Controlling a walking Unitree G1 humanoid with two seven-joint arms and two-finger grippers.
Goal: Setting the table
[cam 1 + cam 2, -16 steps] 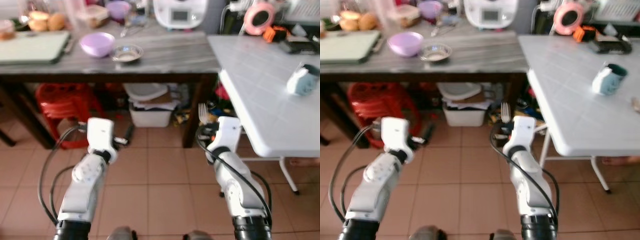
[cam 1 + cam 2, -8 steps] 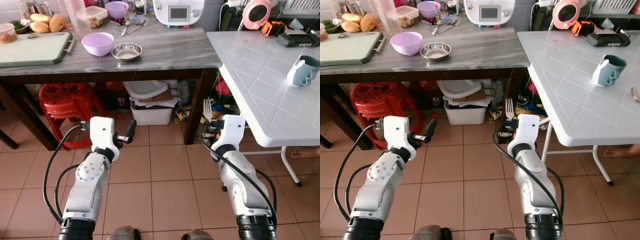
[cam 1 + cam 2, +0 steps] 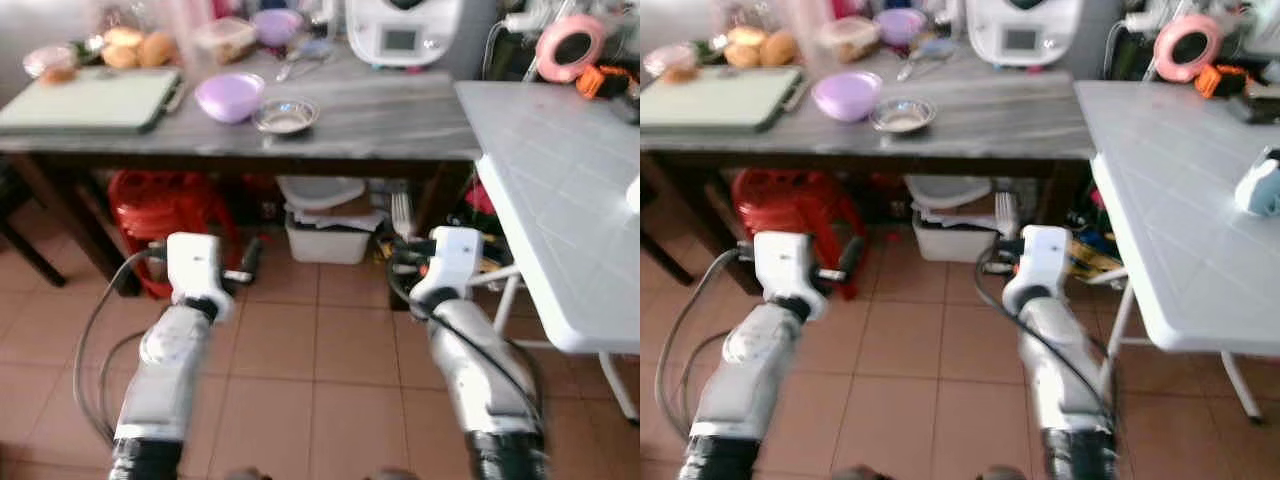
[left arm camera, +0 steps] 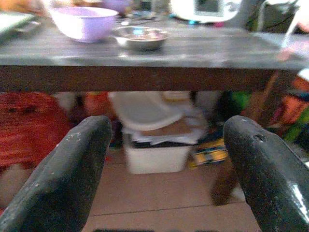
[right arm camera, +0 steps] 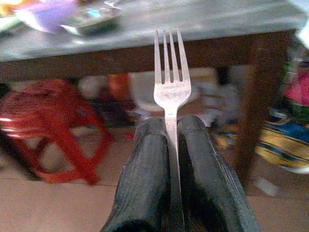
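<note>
Head stereo downward; wrists forward

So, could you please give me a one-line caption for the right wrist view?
Right gripper shut on an upright fork, tines facing the dark wooden table ahead.

Floor of terracotta tiles [image 3: 330, 350] with dark grout. Ahead, a long dark-legged table with a grey streaked top [image 3: 380, 100], crowded with a white appliance [image 3: 405, 30], a pale green tray [image 3: 90, 100], a lilac bowl [image 3: 229, 96] and a small steel bowl [image 3: 285, 116] just beside it. Beneath, a red plastic stool [image 3: 170, 215] and a white bin [image 3: 325, 240]. To the right, a white folding table [image 3: 570, 200] on thin metal legs. Soft, even light; slight blur throughout
</note>
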